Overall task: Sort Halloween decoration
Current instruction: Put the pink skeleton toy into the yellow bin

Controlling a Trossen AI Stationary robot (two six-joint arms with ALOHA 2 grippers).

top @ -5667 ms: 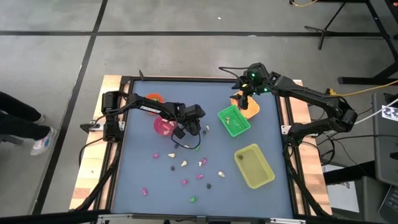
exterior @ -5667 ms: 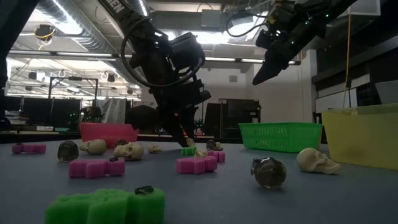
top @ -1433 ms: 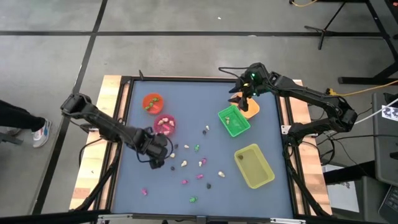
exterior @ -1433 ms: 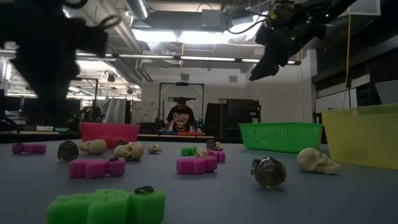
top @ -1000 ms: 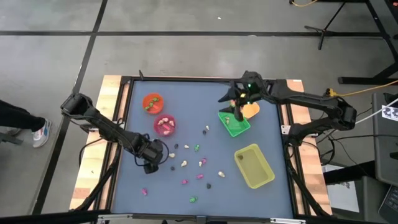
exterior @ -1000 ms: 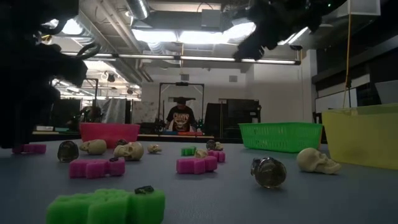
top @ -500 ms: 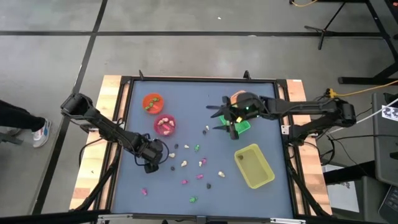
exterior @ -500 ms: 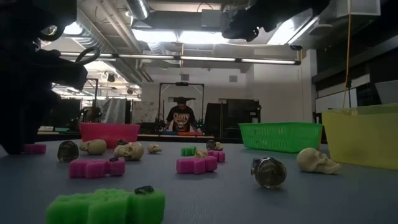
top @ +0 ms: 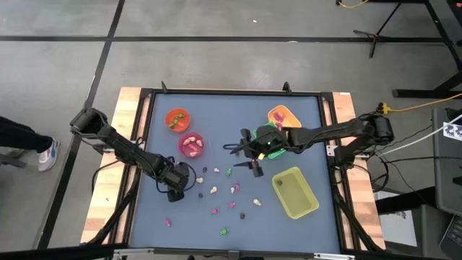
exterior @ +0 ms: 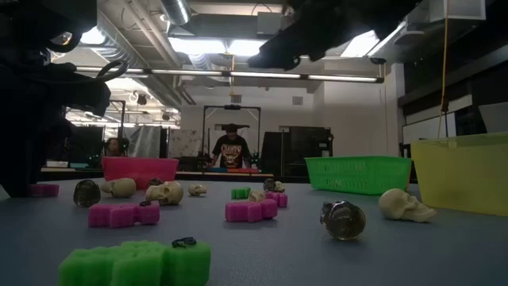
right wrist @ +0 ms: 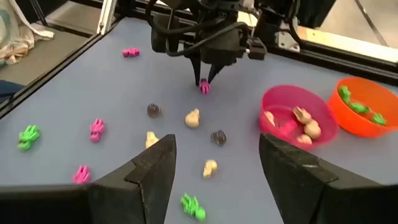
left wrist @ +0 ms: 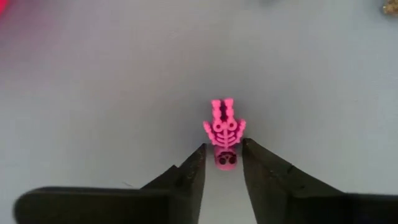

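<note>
Pink skeleton between left pincer tips.

A robotics lab or workshop hall: exposed ceiling ducts and strip lights across the top of the low view, dark equipment racks at centre, a person standing there, bare concrete floor with cables around the framed tabletop.

left hand: cut off | skeleton: head between fingers
</note>
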